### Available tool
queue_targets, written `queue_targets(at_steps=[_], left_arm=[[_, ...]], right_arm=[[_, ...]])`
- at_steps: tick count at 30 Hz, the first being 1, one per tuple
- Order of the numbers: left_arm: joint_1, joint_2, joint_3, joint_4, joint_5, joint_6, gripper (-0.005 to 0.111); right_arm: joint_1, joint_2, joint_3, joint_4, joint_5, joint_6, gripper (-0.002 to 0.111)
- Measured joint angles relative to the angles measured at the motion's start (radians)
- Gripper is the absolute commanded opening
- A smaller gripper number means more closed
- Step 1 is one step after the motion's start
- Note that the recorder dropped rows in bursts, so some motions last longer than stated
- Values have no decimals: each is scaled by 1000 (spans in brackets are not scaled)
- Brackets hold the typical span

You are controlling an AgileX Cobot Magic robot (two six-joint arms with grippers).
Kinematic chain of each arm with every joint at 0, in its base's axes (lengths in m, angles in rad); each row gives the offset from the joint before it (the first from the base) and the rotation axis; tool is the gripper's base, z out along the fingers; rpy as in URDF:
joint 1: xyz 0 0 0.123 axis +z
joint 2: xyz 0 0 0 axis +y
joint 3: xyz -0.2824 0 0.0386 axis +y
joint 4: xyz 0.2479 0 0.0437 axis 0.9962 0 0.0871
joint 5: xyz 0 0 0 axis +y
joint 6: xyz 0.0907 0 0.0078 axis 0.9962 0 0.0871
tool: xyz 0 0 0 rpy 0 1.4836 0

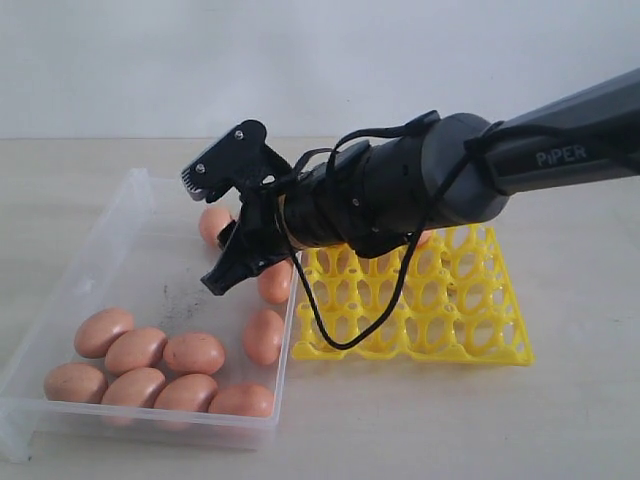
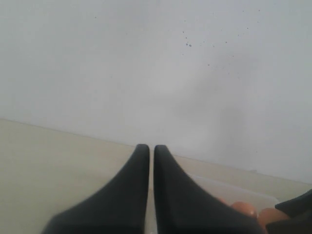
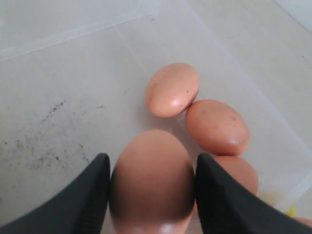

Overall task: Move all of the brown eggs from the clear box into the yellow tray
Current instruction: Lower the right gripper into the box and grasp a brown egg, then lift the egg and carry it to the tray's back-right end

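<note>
Brown egg (image 3: 151,180): clamped between right fingers (image 3: 92,195), long axis running along them, over clear box (image 1: 150,260). Yellow tray (image 1: 480,345) just beside box, right arm's side. Left fingers (image 2: 131,195) closed, empty.

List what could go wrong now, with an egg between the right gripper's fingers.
The held egg sits between only two smooth fingers of the right gripper; it could slip or crack. Other eggs lie near it in the clear box; a drop might break them too. The slack cable hangs over the yellow tray and could snag its pegs.
</note>
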Motion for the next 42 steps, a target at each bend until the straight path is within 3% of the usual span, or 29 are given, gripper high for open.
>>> queue_targets(at_steps=[6,12,18,24,29,37,42], left_arm=[[0,0,0,0,0,0,4],[0,0,0,0,0,0,4],[0,0,0,0,0,0,4],[0,0,0,0,0,0,4],[0,0,0,0,0,0,4],[0,0,0,0,0,0,4],[0,0,0,0,0,0,4]], right_arm=[[0,-95,2,0,26,2,0],[0,-234,2,0,240,-31,0],[0,-293,2,107,490,-304,0],[-1,-296,2,350,713,-700,0],[-21,-296,2,675,603,-917,0],[-143,-296,4,1278,427,-1344,0],[-199,-316,91,1486,254,-1479,0]])
